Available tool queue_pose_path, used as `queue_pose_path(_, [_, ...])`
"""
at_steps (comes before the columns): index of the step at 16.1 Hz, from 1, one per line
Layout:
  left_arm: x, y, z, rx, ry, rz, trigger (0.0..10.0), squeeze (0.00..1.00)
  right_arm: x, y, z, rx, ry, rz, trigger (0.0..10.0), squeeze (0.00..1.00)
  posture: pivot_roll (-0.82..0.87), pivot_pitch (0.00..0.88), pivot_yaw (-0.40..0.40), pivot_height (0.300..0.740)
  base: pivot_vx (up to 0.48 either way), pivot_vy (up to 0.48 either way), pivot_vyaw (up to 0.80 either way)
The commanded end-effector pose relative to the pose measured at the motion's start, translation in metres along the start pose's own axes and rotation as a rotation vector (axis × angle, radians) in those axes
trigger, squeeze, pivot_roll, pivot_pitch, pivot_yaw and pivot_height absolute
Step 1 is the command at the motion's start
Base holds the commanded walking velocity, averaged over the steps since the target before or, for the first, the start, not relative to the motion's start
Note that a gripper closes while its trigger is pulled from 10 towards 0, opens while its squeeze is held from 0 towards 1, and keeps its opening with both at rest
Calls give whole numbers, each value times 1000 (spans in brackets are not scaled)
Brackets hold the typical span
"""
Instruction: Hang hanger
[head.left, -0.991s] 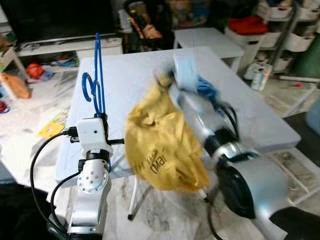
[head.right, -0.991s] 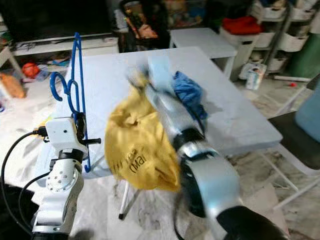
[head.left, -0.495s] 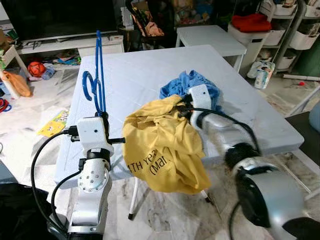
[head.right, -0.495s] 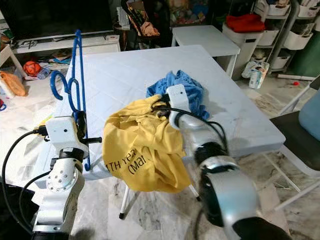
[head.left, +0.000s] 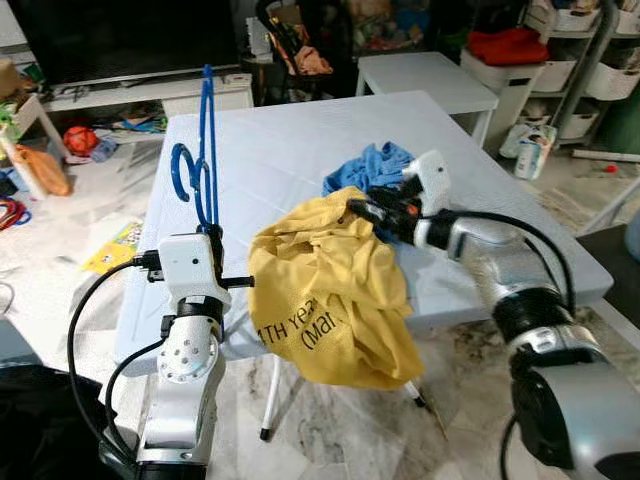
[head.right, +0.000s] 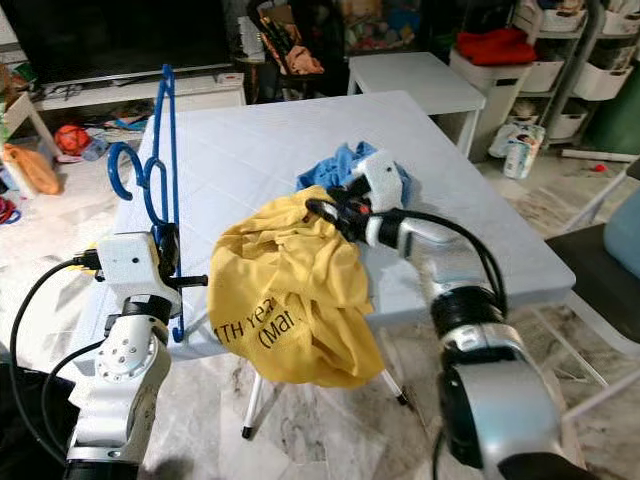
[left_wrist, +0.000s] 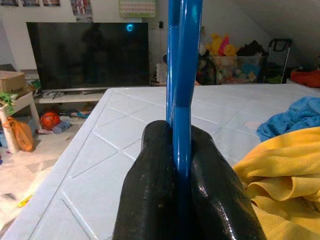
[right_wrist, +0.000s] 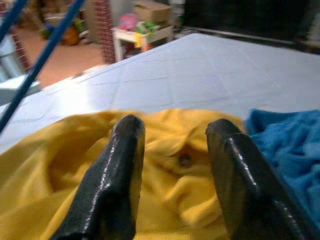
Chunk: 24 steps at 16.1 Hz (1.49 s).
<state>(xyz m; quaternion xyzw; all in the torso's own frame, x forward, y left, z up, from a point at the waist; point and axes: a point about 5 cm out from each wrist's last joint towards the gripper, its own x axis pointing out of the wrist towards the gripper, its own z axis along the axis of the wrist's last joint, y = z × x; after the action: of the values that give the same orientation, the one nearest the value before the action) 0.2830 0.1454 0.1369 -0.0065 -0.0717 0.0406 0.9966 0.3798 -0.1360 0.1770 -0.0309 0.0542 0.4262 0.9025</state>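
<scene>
Between left claw (left_wrist: 182, 200) fingers, hanger (head.left: 200, 150)

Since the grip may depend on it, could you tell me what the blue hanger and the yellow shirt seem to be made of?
Hanger: probably plastic, or coated metal; smooth, glossy, even blue bar shut between the left gripper fingers.
Yellow shirt: soft knit cloth, likely cotton; matte, creased, drooping over the table edge, under the open right gripper.

You see a yellow shirt (head.left: 330, 290) draped over the edge of the white table (head.left: 280, 150), a blue cloth (head.left: 375, 165) just behind it.
</scene>
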Motion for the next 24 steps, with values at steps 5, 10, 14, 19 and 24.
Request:
queue_pose_path(5, [-5, 4, -16, 13, 89, -2, 10000, 0, -25, 32, -14, 20, 83, 365, 10000, 1000, -82, 0, 33, 740, 0, 0, 0])
queue_pose_path(10, [-4, 2, -16, 5, 93, -13, 10000, 0, -20, 55, -41, -39, 147, 340, 10000, 1000, -83, 0, 44, 740, 0, 0, 0])
queue_pose_path(14, [-5, -2, -16, 3, 97, -31, 10000, 0, -5, 80, -57, -138, 152, 268, 10000, 1000, -81, 0, 48, 740, 0, 0, 0])
queue_pose_path(19, [-5, -2, -17, -1, 103, -28, 10000, 0, 4, 87, -83, -295, 301, 101, 0, 0, -83, 0, 44, 740, 0, 0, 0])
queue_pose_path(24, [-5, -1, -17, 1, 105, -22, 10000, 0, 8, 68, -86, -324, 340, -63, 0, 0, -77, 0, 40, 740, 0, 0, 0])
